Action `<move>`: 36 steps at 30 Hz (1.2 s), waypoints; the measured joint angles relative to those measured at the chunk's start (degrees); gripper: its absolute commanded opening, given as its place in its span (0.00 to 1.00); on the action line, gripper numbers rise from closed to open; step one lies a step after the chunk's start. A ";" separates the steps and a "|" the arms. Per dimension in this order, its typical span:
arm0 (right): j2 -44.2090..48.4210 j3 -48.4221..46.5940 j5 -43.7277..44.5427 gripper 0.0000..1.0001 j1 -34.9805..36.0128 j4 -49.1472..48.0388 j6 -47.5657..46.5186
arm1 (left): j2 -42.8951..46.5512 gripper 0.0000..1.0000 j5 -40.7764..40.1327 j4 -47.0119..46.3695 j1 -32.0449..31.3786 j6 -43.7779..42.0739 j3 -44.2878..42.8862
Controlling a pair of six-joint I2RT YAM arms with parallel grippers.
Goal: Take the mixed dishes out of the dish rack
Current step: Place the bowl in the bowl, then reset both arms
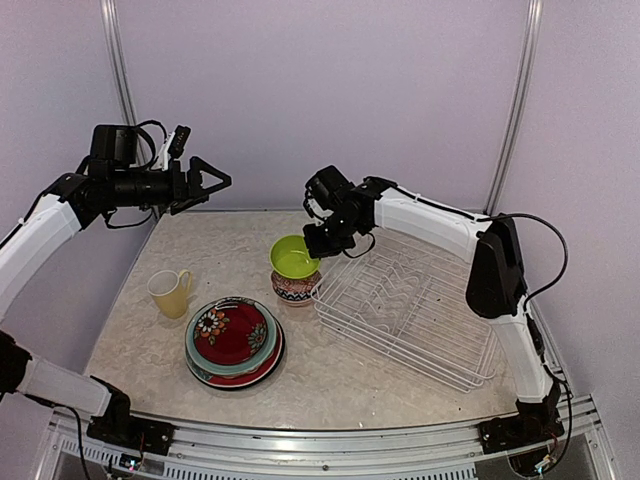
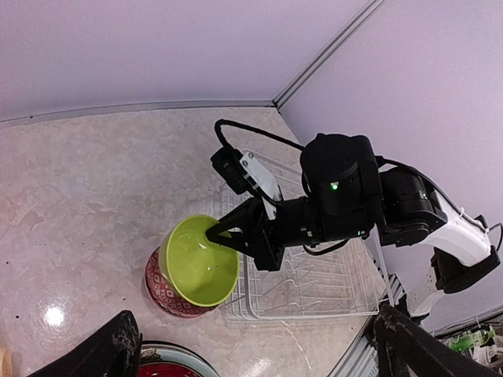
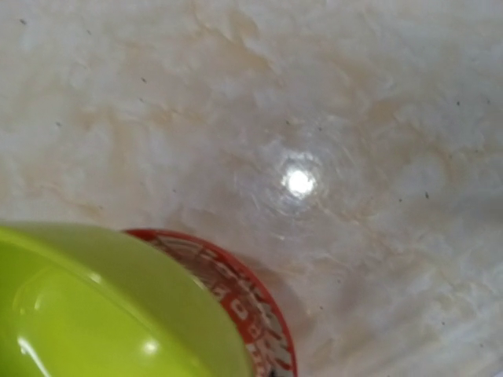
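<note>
My right gripper [image 1: 316,246] is shut on the rim of the lime green bowl [image 1: 293,257], which sits tilted on top of the red-white bowl [image 1: 296,288], left of the dish rack [image 1: 400,300]. In the left wrist view the right gripper's fingers [image 2: 211,234] pinch the lime bowl [image 2: 200,263] over the red-white bowl [image 2: 167,294]. The right wrist view shows the lime bowl [image 3: 102,306] and the red-white bowl's rim [image 3: 255,310]. The white wire rack holds no dishes. My left gripper [image 1: 215,185] hangs open high at the back left, holding nothing.
A pale yellow mug [image 1: 170,292] stands at the left of the marble table. A stack of plates [image 1: 233,340] with a red floral one on top lies near the front. Purple walls close the back and sides.
</note>
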State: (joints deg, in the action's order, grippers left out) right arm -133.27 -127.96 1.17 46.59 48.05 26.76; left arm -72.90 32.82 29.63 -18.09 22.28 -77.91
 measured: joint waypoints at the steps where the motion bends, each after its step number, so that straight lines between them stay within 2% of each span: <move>1: -0.50 -0.44 0.17 0.00 0.00 0.52 -0.15 | 0.00 0.99 0.00 -0.02 0.00 0.00 0.00; 10: -2.75 -2.75 0.59 0.01 0.00 2.91 -0.57 | 0.00 0.99 0.02 0.00 0.07 0.00 0.00; 16: -2.78 -2.75 0.46 0.24 0.02 3.08 -0.74 | 0.00 0.99 0.00 0.00 0.07 0.00 0.00; 25: -0.85 0.52 1.64 0.42 0.17 0.90 -1.79 | -0.02 0.99 -0.11 0.00 0.07 -0.02 0.00; 30: 9.68 12.31 5.81 0.55 0.28 -1.70 -2.60 | -0.11 0.99 -0.33 0.00 0.07 -0.04 0.00; 36: 32.81 29.46 13.64 0.69 0.28 -7.85 -3.39 | -0.17 0.99 -1.18 -0.04 0.07 -0.26 0.00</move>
State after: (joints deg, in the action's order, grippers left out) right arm -100.47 -98.50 14.81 46.87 40.21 23.38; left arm -73.08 31.64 29.58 -18.02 22.02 -77.91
